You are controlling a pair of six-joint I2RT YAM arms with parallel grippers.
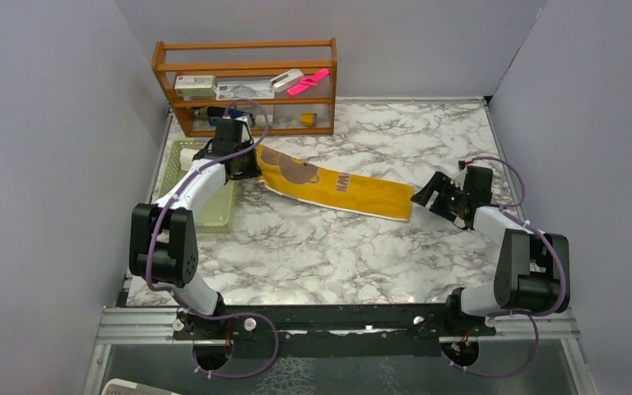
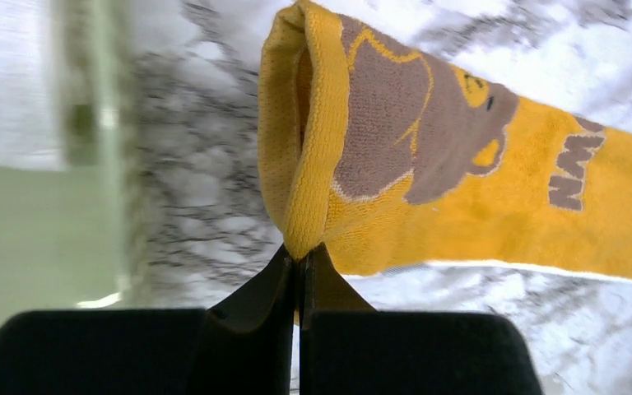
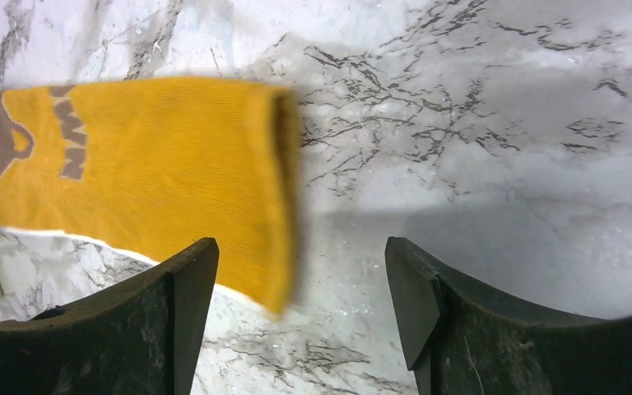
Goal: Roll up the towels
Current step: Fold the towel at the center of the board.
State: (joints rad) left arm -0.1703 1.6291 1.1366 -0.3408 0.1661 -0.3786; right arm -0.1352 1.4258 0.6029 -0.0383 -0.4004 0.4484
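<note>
Pinching the folded end of the yellow towel [image 2: 461,181] between the pressed-together fingers of my left gripper [image 2: 300,265], I hold it at the marble table's [image 1: 313,255] ten o'clock, just beside the green basket [image 1: 214,212]. The towel stretches toward three o'clock, where my right gripper [image 3: 300,251] hangs spread, close by its far end.

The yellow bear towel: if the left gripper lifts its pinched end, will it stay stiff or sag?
Likely floppy: the yellow towel curls over itself at the end where the left gripper pinches it. Probably light, since that fingertip pinch alone holds the fold up. Its knit surface looks grippy rather than slippery.
</note>
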